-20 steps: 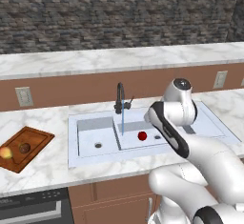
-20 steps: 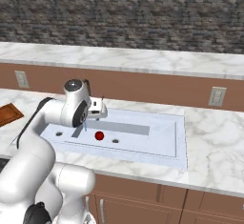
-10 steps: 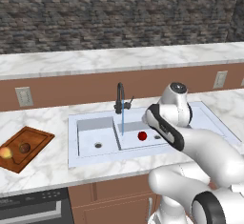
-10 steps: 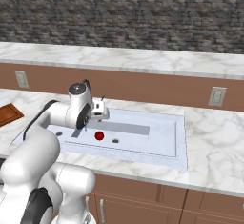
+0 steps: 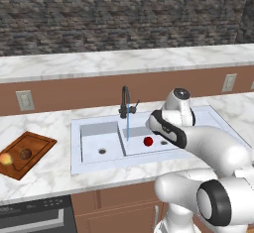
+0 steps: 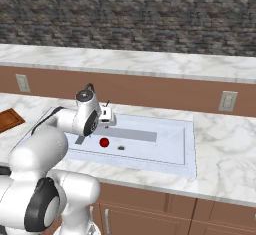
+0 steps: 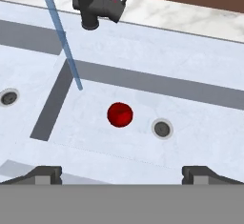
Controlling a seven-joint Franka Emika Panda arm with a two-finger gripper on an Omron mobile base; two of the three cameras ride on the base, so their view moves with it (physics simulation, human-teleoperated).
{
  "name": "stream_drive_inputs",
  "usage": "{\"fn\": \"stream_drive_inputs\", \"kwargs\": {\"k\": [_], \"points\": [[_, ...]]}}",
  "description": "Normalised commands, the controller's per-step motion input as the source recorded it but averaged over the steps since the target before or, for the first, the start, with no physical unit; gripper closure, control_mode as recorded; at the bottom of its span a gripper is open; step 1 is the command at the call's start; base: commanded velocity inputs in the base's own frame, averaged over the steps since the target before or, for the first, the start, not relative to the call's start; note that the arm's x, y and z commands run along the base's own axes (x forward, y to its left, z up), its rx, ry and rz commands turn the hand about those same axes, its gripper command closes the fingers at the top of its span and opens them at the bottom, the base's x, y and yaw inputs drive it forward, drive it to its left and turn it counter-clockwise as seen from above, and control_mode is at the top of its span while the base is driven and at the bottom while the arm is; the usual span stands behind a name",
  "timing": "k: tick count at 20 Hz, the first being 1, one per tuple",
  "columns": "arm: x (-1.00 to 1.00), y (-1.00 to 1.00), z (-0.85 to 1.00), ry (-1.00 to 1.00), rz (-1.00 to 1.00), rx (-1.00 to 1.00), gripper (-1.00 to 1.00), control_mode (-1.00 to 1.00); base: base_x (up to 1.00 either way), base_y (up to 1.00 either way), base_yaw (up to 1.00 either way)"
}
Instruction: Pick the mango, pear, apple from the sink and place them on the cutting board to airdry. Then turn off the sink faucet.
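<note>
- The counter [image 5: 44,177] carries one sink [image 5: 208,115] with two basins, its long side running along the wall.
- One cutting board [image 5: 37,145] lies well left of the sink, holding one mango [image 5: 5,158] and one pear [image 5: 26,153].
- One faucet [image 7: 93,6] points its spout toward the basins, water running.
- The pincer [image 7: 121,173], spread wide and empty, has moved closer above the sink.
- One apple [image 7: 119,114] sits in the sink's right basin beside the drain.
</note>
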Motion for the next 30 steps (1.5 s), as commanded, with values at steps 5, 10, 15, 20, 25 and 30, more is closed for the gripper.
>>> {"fn": "stream_drive_inputs", "kwargs": {"k": [5,10,15,20,25,30], "points": [[0.25,0.0,-0.19,0.0,0.0,0.0,-1.0,-1.0,0.0,0.0,0.0],[0.12,0.0,-0.19,0.0,0.0,0.0,-1.0,-1.0,0.0,0.0,0.0],[0.0,0.0,-0.23,0.0,0.0,0.0,-1.0,-1.0,0.0,0.0,0.0],[0.1,0.0,-0.2,0.0,0.0,0.0,-1.0,-1.0,0.0,0.0,0.0],[0.17,0.01,-0.16,0.0,0.0,0.0,-1.0,-1.0,0.0,0.0,0.0],[0.13,0.08,-0.19,0.0,0.0,0.0,-1.0,-1.0,0.0,0.0,0.0]]}}
